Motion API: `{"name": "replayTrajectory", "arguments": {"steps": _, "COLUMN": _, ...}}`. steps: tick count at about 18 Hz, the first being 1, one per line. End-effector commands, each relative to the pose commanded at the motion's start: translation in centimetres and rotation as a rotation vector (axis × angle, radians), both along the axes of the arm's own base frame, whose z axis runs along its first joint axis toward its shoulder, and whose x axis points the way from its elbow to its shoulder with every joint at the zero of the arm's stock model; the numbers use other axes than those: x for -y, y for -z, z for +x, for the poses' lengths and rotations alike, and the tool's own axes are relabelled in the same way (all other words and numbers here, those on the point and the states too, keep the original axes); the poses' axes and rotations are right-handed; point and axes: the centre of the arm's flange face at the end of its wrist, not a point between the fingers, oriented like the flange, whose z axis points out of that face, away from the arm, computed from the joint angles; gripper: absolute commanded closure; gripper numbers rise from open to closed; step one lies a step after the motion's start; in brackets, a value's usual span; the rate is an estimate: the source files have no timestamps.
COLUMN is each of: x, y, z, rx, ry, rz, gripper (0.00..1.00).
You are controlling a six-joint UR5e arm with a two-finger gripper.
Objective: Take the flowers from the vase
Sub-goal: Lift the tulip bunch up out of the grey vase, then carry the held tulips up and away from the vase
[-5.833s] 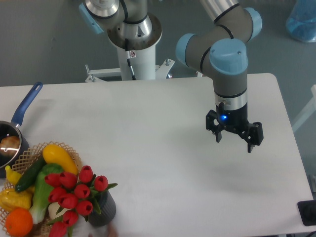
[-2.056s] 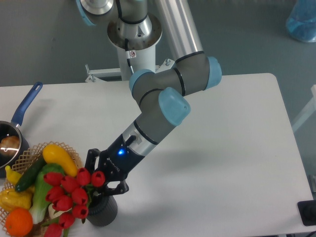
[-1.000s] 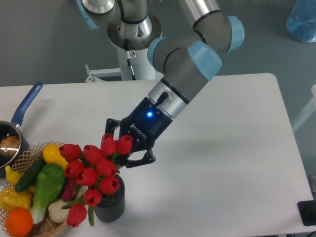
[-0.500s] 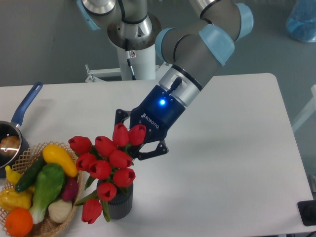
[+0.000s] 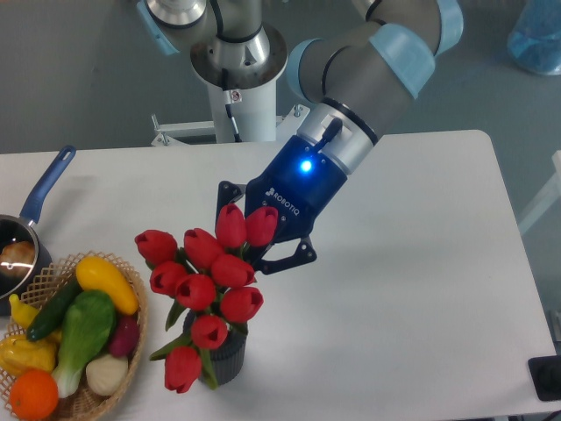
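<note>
Gripping the flowers point(image 5: 209, 294) at the upper stems, the hand point(image 5: 263, 246) is closed on the bunch, whose lower stems remain in the vase point(image 5: 224, 360) on the surface point(image 5: 421, 289).

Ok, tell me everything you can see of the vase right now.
The vase is a small dark grey cylinder with ribbed sides, upright on the white table near its front edge, right of the wicker basket. Its mouth and upper body are hidden by the flowers, whose red tulips and green leaves hang over it. The gripper holds the bunch above and does not touch the vase. Whether the stems remain inside cannot be seen.
</note>
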Motion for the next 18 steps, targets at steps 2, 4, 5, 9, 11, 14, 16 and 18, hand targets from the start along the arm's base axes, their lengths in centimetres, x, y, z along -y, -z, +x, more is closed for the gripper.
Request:
{"name": "replayTrajectory", "arguments": {"steps": 2, "x": 0.4, "y": -0.1, "z": -0.4, "rx": 0.003, "ry": -0.008, "rz": 0.002, "gripper": 0.85}}
{"name": "replayTrajectory", "arguments": {"steps": 4, "x": 0.8, "y": -0.4, "z": -0.7, "rx": 0.026, "ry": 0.0, "rz": 0.024, "gripper": 0.85}}
{"name": "replayTrajectory", "arguments": {"steps": 5, "x": 1.1, "y": -0.7, "z": -0.8, "rx": 0.032, "ry": 0.006, "rz": 0.039, "gripper": 0.85}}
{"name": "replayTrajectory", "arguments": {"steps": 9, "x": 1.3, "y": -0.8, "z": -1.1, "rx": 0.037, "ry": 0.003, "rz": 0.043, "gripper": 0.85}}
{"name": "replayTrajectory", "arguments": {"steps": 11, "x": 1.5, "y": -0.6, "z": -1.2, "rx": 0.041, "ry": 0.002, "rz": 0.043, "gripper": 0.85}}
{"name": "replayTrajectory", "arguments": {"steps": 14, "x": 2.6, "y": -0.4, "z": -2.4, "rx": 0.054, "ry": 0.002, "rz": 0.069, "gripper": 0.87}}
{"name": "replayTrajectory", "arguments": {"steps": 16, "x": 4.0, "y": 0.0, "z": -4.1, "rx": 0.062, "ry": -0.024, "rz": 0.075, "gripper": 0.88}}
{"name": "replayTrajectory", "arguments": {"steps": 18, "x": 5.6, "y": 0.6, "z": -5.7, "rx": 0.057, "ry": -0.058, "rz": 0.07, "gripper": 0.88}}
